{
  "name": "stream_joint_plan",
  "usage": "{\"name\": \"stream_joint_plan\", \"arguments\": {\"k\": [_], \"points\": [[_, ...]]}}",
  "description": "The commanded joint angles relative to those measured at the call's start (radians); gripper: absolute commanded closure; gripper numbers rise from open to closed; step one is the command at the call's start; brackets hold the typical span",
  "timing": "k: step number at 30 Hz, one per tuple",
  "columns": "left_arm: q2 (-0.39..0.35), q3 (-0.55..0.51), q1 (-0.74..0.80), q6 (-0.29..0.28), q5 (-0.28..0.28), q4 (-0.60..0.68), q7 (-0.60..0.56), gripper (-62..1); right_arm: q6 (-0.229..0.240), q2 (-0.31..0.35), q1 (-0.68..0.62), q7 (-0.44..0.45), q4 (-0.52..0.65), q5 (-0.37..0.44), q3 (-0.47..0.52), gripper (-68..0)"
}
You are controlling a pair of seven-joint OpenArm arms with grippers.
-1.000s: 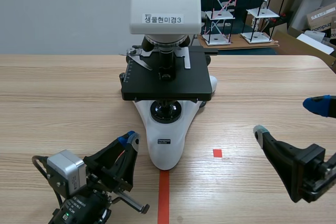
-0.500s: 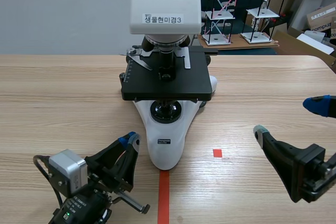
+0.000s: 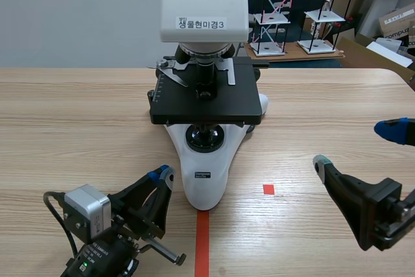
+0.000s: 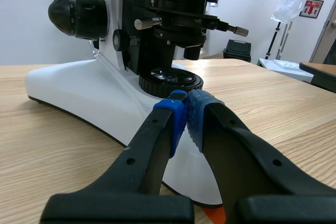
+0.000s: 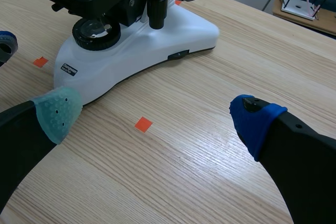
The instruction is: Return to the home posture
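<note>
The left pincer [image 3: 163, 174] sits low on the table [image 3: 78, 115], just beside the white foot of the microscope [image 3: 206, 105], fingers pressed together on nothing. The right pincer [image 3: 356, 146] rests well apart from the microscope, fingers spread wide, with open wood between them.

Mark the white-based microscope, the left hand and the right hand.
white-based black microscope [image 3: 206, 192], scene view, on its white foot.
left hand [image 4: 187, 104], left wrist view, midway between its shut blue fingertips.
right hand [image 5: 155, 109], right wrist view, midway between its open fingertips.
</note>
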Motion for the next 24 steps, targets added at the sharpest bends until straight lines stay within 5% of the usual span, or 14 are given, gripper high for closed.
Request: {"name": "stream_joint_plan", "arguments": {"k": [1,20,22,24], "points": [[-0.003,-0.002,-0.005,-0.003,-0.006,0.025,-0.022,-2.7,-0.002,0.01,0.003,0.019,0.019,0.01,0.004,-62.1],[-0.019,-0.008,0.013,-0.002,-0.007,0.032,-0.071,-3.9,-0.002,0.01,0.003,0.019,0.019,0.01,0.004,-62.1],[-0.044,-0.024,0.048,-0.002,-0.006,0.064,-0.064,-13.1,-0.002,0.01,0.003,0.019,0.019,0.01,0.004,-62.1],[-0.077,-0.051,0.103,-0.002,-0.007,0.119,-0.059,-28.8,-0.002,0.01,0.003,0.019,0.019,0.01,0.004,-62.1]]}}
